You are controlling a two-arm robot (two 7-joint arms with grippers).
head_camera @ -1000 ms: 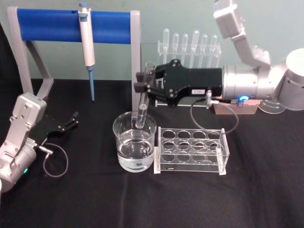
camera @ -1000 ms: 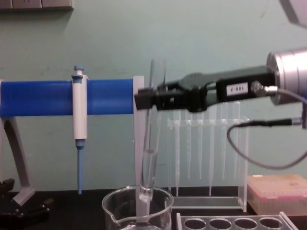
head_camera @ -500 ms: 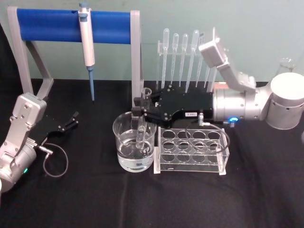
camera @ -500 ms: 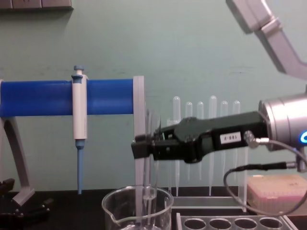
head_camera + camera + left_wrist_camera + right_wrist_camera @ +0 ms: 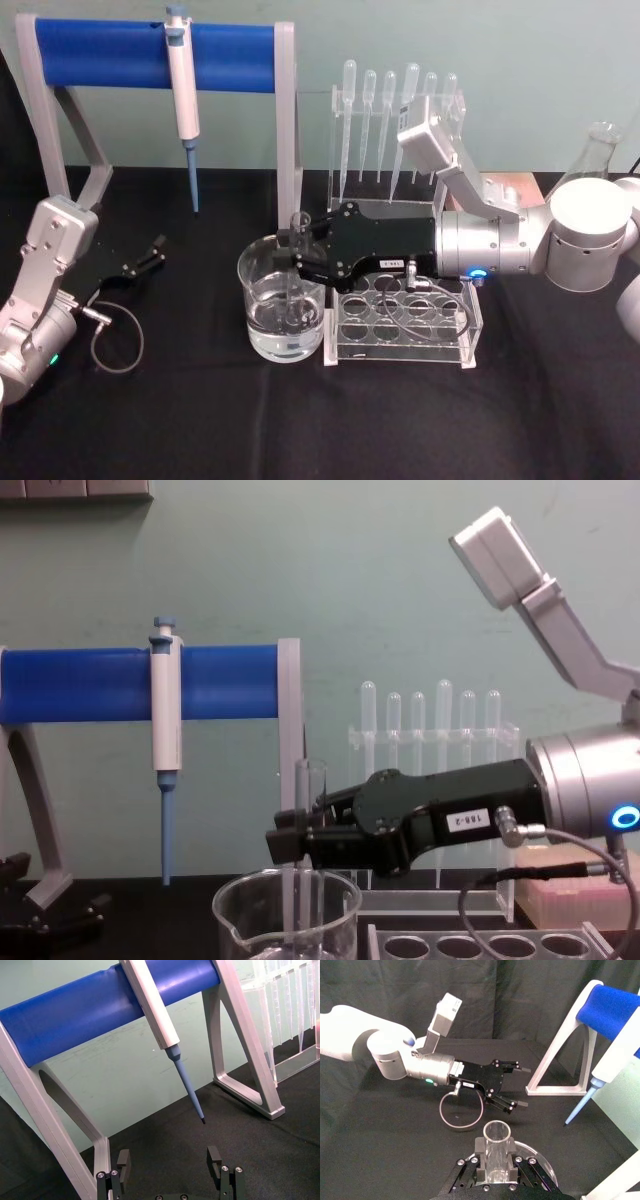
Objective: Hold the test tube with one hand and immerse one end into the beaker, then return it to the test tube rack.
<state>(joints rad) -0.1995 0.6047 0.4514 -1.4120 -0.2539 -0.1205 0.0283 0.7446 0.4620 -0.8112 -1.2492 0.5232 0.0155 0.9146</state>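
Down inside the beaker (image 5: pixel 256 312), which is roughly half full of clear liquid, the one test tube (image 5: pixel 296 292) stands nearly upright, its round end seemingly dipped below the surface and its open rim above the glass. The right gripper (image 5: pixel 293 253) reaches in level from the right and is clamped on the tube just under that rim, right above the beaker's mouth. Just beside the beaker, on its right, sits a clear test tube rack (image 5: pixel 470 322), its holes four across. Behind it, six bulb-topped plastic pipettes (image 5: pixel 389 115) hang in a clear stand. One blue-tipped white pipette (image 5: pixel 181 92) hangs from the blue bar stand (image 5: pixel 110 52) at the back left. Well apart on the left, the left gripper (image 5: pixel 152 254) rests low over the black cloth, fingers (image 5: pixel 123 1159) spread and holding nothing.
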